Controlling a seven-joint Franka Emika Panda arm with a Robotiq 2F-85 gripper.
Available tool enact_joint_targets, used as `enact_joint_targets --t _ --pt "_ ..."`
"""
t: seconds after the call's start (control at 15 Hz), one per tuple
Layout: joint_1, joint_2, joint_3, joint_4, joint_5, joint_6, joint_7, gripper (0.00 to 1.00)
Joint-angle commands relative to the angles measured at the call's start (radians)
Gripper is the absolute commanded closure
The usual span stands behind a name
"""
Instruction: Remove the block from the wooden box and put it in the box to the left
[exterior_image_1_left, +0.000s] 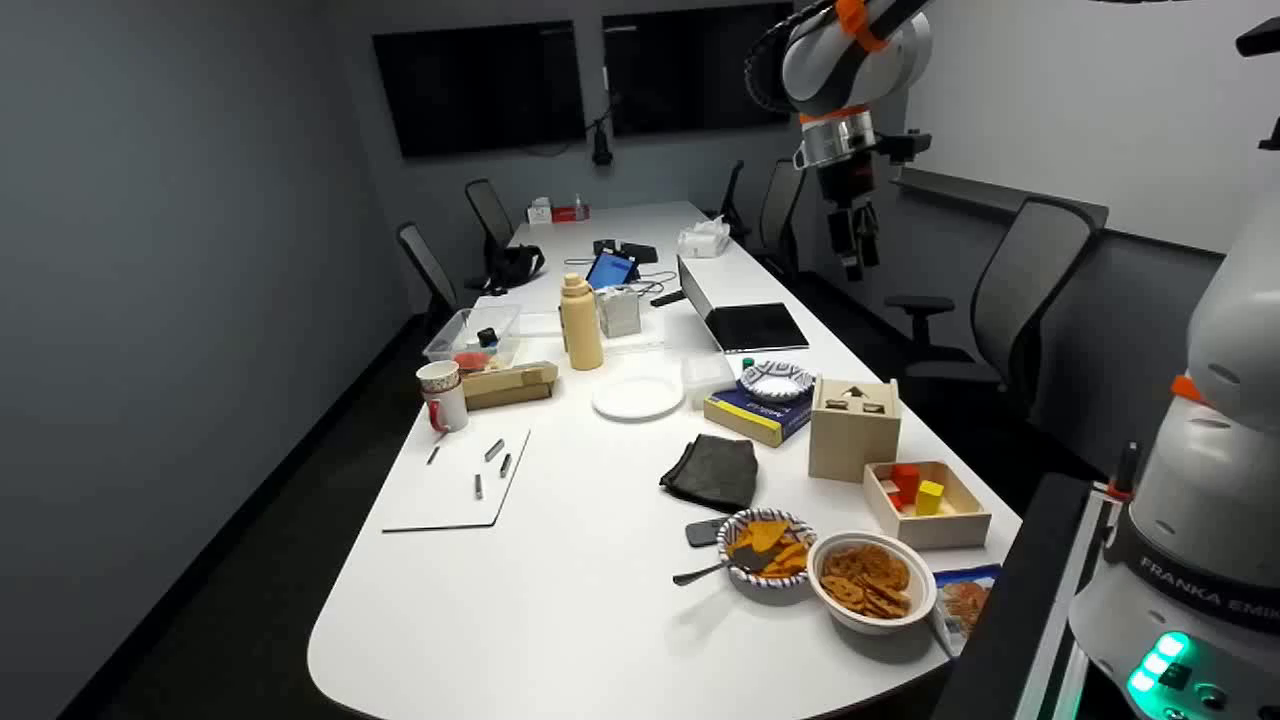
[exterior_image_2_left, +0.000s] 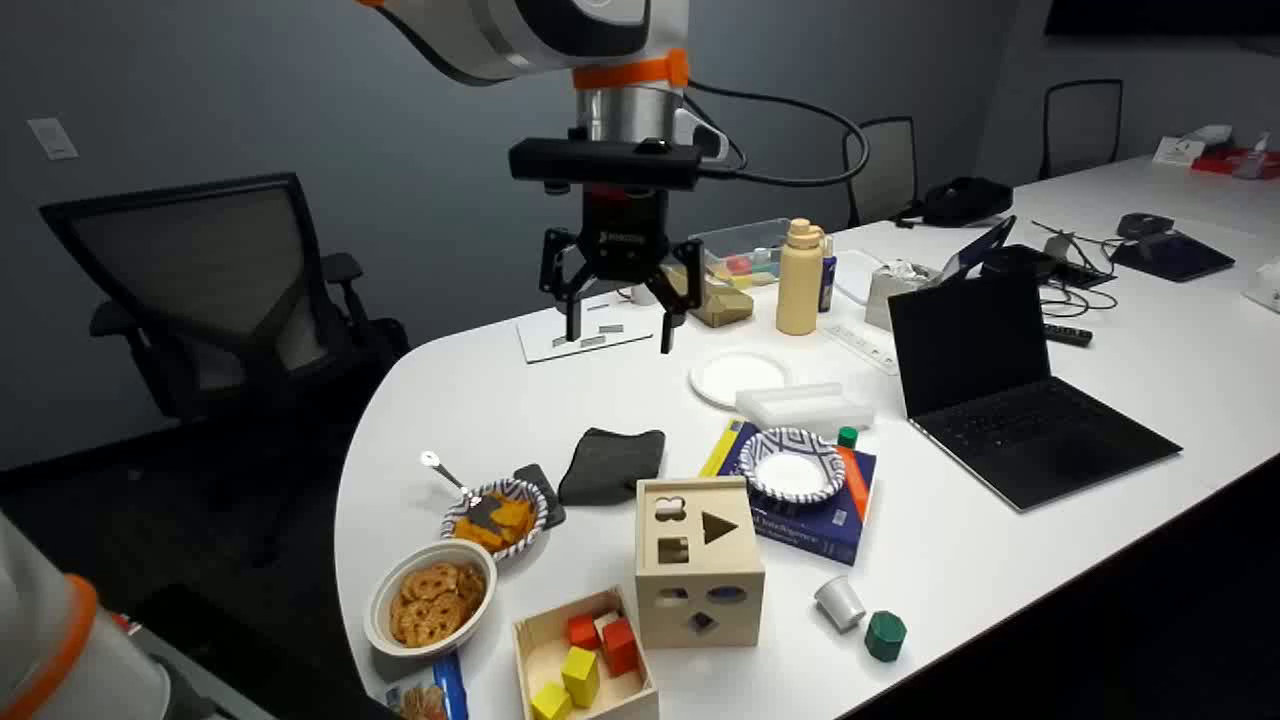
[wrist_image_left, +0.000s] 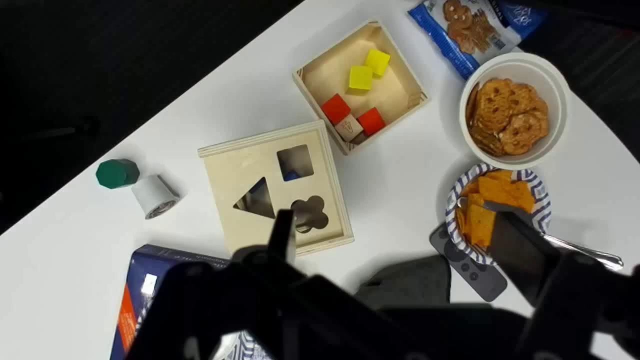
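Two small yellow blocks sit inside the wooden box: one (wrist_image_left: 360, 78) (exterior_image_2_left: 580, 675) (exterior_image_1_left: 928, 497) and, beside it, another (wrist_image_left: 378, 61) (exterior_image_2_left: 551, 702). The wooden box (wrist_image_left: 395, 94) (exterior_image_2_left: 548, 652) (exterior_image_1_left: 945, 530) is shallow and open. It also holds red pieces (wrist_image_left: 336, 108) and a pale block (wrist_image_left: 348, 127). The box to the left (wrist_image_left: 285, 192) (exterior_image_2_left: 700, 575) (exterior_image_1_left: 852, 445) is a taller pale cube with shaped holes in its top and front, close against the wooden box. My gripper (exterior_image_2_left: 620, 328) (exterior_image_1_left: 860, 258) (wrist_image_left: 397, 225) is open and empty, high above the table.
A pretzel bowl (wrist_image_left: 515, 120) and a chip bowl (exterior_image_2_left: 495, 520) with a spoon stand beside the wooden box. A book with a patterned bowl (exterior_image_2_left: 793, 465), a green piece (exterior_image_2_left: 886, 635), a grey cup (exterior_image_2_left: 840, 603), a black cloth (exterior_image_2_left: 612, 465) and a laptop (exterior_image_2_left: 1035, 415) lie around.
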Motion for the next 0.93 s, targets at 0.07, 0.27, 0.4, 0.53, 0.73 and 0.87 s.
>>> enact_joint_targets --t 0.07,0.27,0.4,0.53,0.73,0.87 --pt "-0.019 0.001 0.019 0.001 0.003 -0.001 -0.002 0.0" --pt "-0.029 0.025 0.006 -0.046 0.096 0.068 -0.006 0.0" --pt "-0.039 0.027 0.003 -0.117 0.173 0.139 0.014 0.0" --pt "-0.055 0.02 0.001 -0.205 0.258 0.214 0.051 0.0" --pt "-0.076 0.009 -0.002 -0.354 0.353 0.338 0.102 0.0" --pt "-0.091 0.005 -0.006 -0.433 0.4 0.407 0.141 0.0"
